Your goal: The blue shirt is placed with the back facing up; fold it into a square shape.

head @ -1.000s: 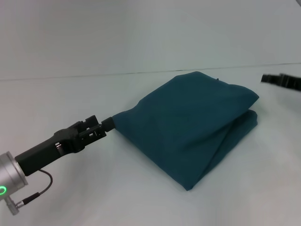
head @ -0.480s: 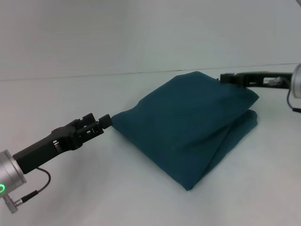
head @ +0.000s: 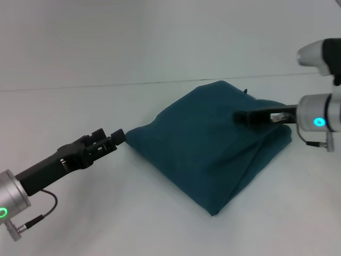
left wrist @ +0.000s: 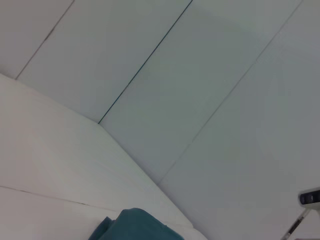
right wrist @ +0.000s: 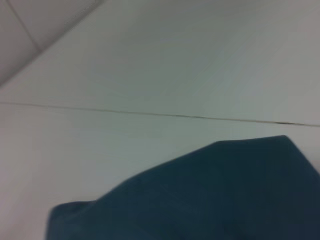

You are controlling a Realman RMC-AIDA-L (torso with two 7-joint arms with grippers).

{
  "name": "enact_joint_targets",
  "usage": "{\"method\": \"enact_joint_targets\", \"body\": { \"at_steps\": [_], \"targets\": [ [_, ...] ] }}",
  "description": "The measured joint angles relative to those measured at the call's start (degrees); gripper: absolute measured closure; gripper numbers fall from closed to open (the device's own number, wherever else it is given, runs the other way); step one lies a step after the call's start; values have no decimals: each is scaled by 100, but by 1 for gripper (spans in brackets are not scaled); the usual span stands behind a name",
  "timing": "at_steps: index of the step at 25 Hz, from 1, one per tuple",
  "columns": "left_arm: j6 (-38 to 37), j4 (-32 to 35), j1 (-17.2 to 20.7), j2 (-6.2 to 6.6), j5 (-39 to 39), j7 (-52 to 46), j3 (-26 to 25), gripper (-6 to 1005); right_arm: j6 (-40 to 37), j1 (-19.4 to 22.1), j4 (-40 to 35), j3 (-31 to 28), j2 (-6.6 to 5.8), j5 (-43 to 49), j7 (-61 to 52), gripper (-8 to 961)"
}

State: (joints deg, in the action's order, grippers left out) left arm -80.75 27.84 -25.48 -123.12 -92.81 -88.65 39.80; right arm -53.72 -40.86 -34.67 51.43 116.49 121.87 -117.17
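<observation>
We see the white bench (head: 106, 224) filling most of the head view, with a pale wall behind it and a thin dark seam where the two meet.

On the bench, a little right of centre, lies the blue shirt (head: 208, 154), already folded into a thick, roughly diamond-shaped bundle of several layers. One corner points toward the robot, another toward the wall, and the stacked edges show along its right side. In the right wrist view the blue shirt (right wrist: 210, 195) fills the lower part of the picture with bare bench beyond it; in the left wrist view only a small hump of the blue shirt (left wrist: 135, 227) shows at the edge.

The right arm reaches in from the right, and the right gripper (head: 244, 117) is over the upper right part of the bundle, its dark tip above the fabric as far as we can judge. Its fingers are pressed together, but we cannot tell whether they hold any cloth.

The left arm comes in from the lower left, and the left gripper (head: 118, 136) sits at the left corner of the shirt, just beside it or barely touching. Its fingers are spread.
</observation>
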Motion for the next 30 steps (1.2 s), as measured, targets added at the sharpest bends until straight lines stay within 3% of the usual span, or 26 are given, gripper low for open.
{"method": "enact_joint_targets", "body": {
  "at_steps": [5,8,19,24,30],
  "targets": [
    [27,-7,28,-2,-4,-2,-1,43,814,-74,78,323,239,201,36,954],
    [50,-7,36,-2,-14,1,-28,43,1228,-111,214,528,308,221,137,954],
    [56,-7,46,6,-36,-9,-34,43,1503,-64,-107,629,319,-684,660,955],
    [48,-7,19,7,-12,-17,-34,43,2167,-425,65,776,332,-657,665,955],
    [83,-64,3,7,-15,-20,-13,43,3285,-882,821,1470,367,-672,675,955]
  ]
}}
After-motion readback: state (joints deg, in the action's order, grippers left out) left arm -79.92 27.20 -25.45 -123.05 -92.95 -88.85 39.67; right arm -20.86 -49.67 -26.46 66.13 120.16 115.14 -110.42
